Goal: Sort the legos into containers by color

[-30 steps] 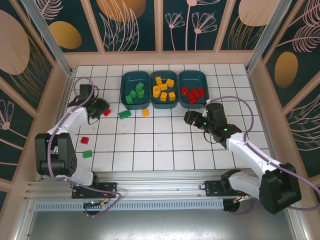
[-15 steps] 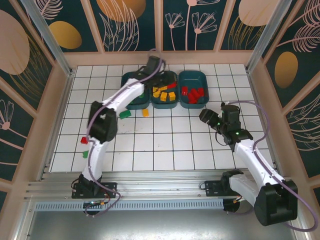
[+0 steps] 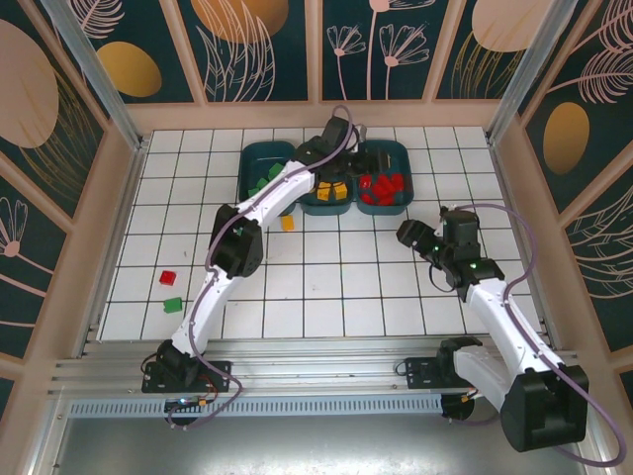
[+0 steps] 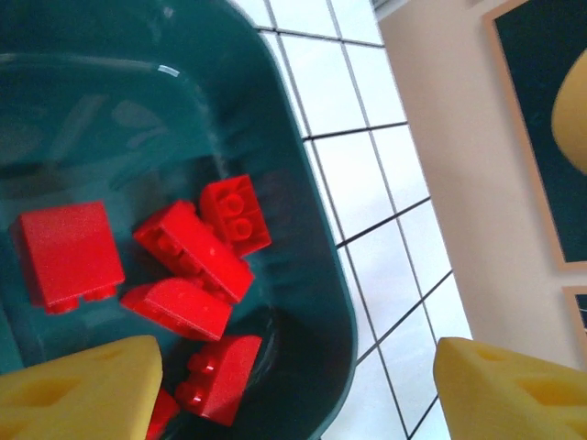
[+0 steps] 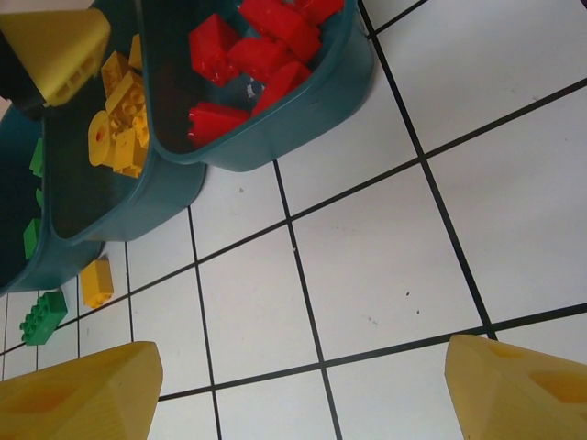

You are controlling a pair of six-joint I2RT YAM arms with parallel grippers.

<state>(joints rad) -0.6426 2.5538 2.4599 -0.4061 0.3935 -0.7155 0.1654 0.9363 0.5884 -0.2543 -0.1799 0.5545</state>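
L hand (image 4: pixel 298 394) wide open, nothing in it, over right bin (image 4: pixel 316 275) w/ red bricks (image 4: pixel 193 252): lift straight up, clear of rim. R hand (image 5: pixel 298 394) open, empty, above desk (image 5: pixel 385 275). Mid bin (image 5: pixel 160 197): yellow bricks (image 5: pixel 119 128). Left bin (image 5: pixel 50 261): green bricks (image 5: pixel 37 156). Few loose bricks (image 3: pixel 167 277) on desk, left to sort.

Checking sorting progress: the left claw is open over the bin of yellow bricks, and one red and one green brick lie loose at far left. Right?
No: the left wrist view shows the left claw open over the bin of red bricks. The loose red brick and green brick are as stated.
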